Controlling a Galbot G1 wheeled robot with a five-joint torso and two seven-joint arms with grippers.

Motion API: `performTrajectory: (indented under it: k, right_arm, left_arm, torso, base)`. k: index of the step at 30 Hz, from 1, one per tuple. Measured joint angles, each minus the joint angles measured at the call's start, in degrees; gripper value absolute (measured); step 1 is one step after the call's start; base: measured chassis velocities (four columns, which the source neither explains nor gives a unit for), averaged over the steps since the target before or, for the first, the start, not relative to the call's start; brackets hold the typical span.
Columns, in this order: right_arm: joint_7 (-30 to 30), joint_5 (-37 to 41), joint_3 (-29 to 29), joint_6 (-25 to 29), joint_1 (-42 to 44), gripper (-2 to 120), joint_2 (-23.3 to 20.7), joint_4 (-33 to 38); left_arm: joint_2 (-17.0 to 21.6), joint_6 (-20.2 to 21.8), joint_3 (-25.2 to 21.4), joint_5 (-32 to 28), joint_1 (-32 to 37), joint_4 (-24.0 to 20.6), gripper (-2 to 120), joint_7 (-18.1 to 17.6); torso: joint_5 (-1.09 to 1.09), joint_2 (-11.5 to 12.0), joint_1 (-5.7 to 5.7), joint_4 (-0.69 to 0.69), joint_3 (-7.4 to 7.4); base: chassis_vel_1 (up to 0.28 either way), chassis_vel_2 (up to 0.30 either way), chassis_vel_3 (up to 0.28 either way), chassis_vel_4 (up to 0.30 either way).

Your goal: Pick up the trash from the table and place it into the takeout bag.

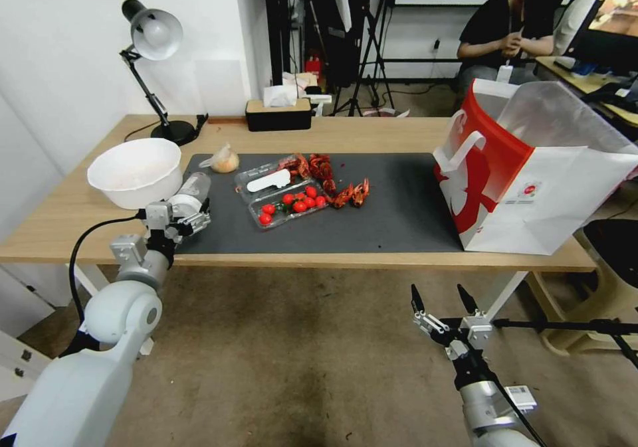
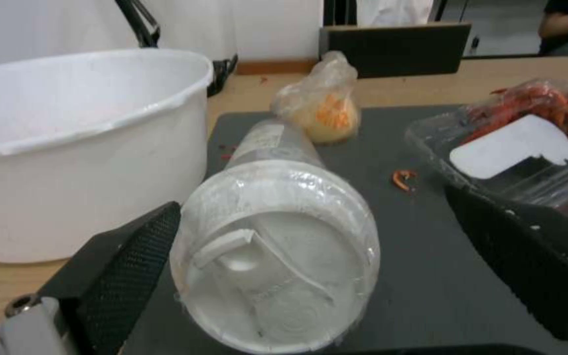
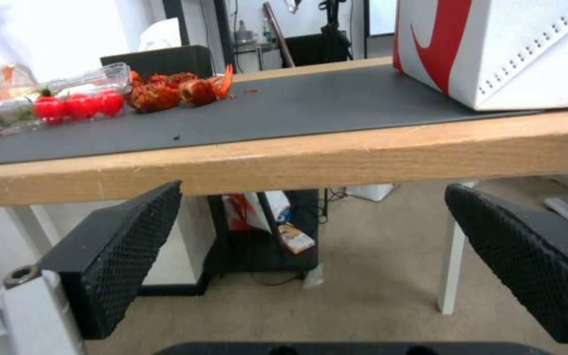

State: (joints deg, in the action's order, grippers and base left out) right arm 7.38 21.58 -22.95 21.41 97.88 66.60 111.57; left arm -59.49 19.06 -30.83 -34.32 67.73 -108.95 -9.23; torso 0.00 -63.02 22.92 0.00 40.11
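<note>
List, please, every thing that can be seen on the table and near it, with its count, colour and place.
cup: one, clear-wrapped with white lid, lying on the mat's left end between the left gripper's fingers.
small bag of orange food: one, clear, at the mat's far left edge.
bowl: one, white, on the wood left of the mat.
clear tray: one, holding red tomatoes, mid-mat.
crayfish shells: several, red, beside the tray.
takeout bag: one, white and red, upright at the table's right end.
desk lamp: one, black, far left.
tissue box: one, black, far edge.
left gripper: open around the cup.
right gripper: open, below the table's near edge.
</note>
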Motion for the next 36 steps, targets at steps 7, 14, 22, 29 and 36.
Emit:
performTrajectory:
  k: [7, 14, 22, 29, 36]
  right_arm:
    - [0.10, -0.03, 0.02, 0.00, 0.00, 100, -0.03, -0.09]
    - [0.16, -0.03, 0.02, 0.02, -0.02, 100, -0.20, -0.33]
    - [0.18, -0.03, 0.02, 0.13, -0.06, 100, -0.22, -0.69]
    - [0.16, -0.04, 0.38, 0.47, -0.17, 100, -0.06, -1.57]
    - [0.13, -0.16, 0.76, 0.66, -0.57, 100, 0.04, -2.15]
  left_arm:
    - [0.32, 2.31, 0.30, -1.26, -1.20, 0.71, 100, -0.64]
    - [0.42, 4.36, 0.81, -1.98, -2.36, 1.79, 100, -1.78]
    - [0.49, 5.02, 0.97, -2.21, -2.98, 2.63, 100, -2.30]
    - [0.56, 5.11, 1.23, -2.45, -3.76, 4.15, 97, -3.92]
    - [0.14, 4.28, 1.77, -2.99, -5.16, 5.65, 77, -6.54]
  torso:
    - [0.01, 0.00, 0.00, 0.00, 0.00]
    - [0.00, 0.00, -0.01, 0.00, 0.00]
    - [0.00, 0.00, -0.01, 0.00, 0.00]
    - [0.00, -0.01, -0.01, 0.00, -0.01]
    - [0.00, -0.01, -0.01, 0.00, -0.01]
  base:
    - [0.000, 0.000, 0.000, 0.000]
    - [0.000, 0.000, 0.000, 0.000]
    - [0.000, 0.000, 0.000, 0.000]
    - [0.000, 0.000, 0.000, 0.000]
    - [0.000, 0.000, 0.000, 0.000]
